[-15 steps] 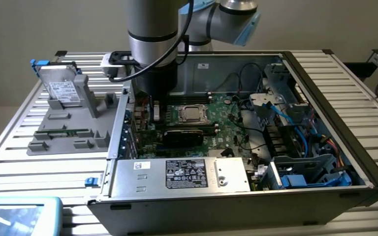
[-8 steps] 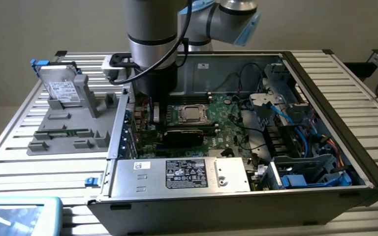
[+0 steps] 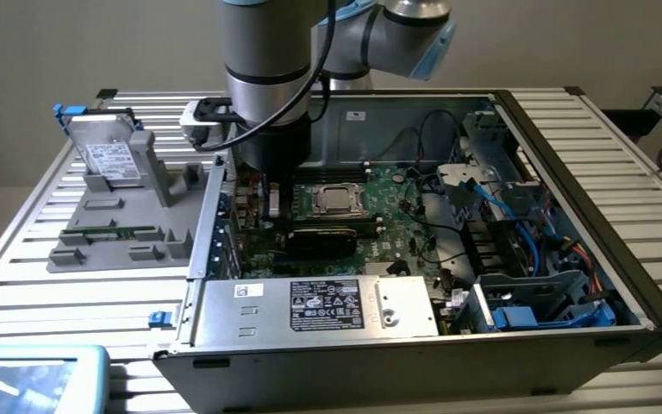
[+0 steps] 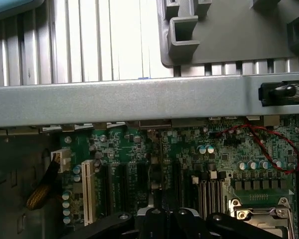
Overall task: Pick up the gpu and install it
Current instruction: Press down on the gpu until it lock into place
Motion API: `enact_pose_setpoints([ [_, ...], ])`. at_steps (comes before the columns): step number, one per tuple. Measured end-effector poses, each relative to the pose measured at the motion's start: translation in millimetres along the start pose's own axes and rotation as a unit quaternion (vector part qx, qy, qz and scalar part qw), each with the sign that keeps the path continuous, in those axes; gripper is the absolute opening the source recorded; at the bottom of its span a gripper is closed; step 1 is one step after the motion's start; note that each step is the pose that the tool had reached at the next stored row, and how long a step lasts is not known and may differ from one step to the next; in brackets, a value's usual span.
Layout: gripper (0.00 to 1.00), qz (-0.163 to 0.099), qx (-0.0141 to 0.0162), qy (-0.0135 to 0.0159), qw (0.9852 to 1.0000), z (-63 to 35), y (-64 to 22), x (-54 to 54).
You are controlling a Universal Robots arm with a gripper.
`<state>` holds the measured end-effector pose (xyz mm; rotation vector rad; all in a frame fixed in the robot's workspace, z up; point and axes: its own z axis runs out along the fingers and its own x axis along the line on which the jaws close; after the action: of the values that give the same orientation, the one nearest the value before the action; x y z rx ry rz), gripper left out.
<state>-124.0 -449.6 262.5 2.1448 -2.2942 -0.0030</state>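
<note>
The gripper (image 3: 266, 194) was lowered inside the open computer case (image 3: 561, 172), over the part of the motherboard (image 4: 189, 149) towards the exterior view's left, just beside the case's wall (image 4: 139, 99) on that side. Its fingers (image 4: 139, 221) were seen brought together at the near edge of the wrist view. Between them nothing was held. In the exterior view a dark card, taken to be the gpu, was seen on the near side of the processor socket. Whether its lower edge was touching a slot could not be told.

The processor socket (image 3: 337, 200) was found just to the exterior view's right of the gripper, and a red wire (image 4: 259, 139) was looped over the board beyond it. The power supply (image 3: 320, 304) was mounted at the near side of the case. Outside the case, on the slatted table (image 3: 32, 285) at the exterior view's left, a grey tray (image 3: 113, 250) was placed. On it a silver hard drive (image 3: 110, 155) was propped at the far end, and green memory sticks (image 3: 110, 231) were laid nearer, well apart from the gripper.
</note>
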Motion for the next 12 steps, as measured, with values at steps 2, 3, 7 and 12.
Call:
enact_pose_setpoints([
  [2, 0.12, 0.002, 0.0002, -0.0008, 1.0000, -3.3, 0.1, -0.5],
  [3, 0.12, 0.004, 0.0004, -0.0013, 1.0000, -7.1, 0.1, -0.6],
  [7, 0.12, 0.005, 0.0001, 0.0007, 1.0000, -17.0, -7.0, -0.8],
  [12, 0.12, 0.005, -0.0017, 0.0016, 1.0000, -16.7, -26.5, -2.1],
])
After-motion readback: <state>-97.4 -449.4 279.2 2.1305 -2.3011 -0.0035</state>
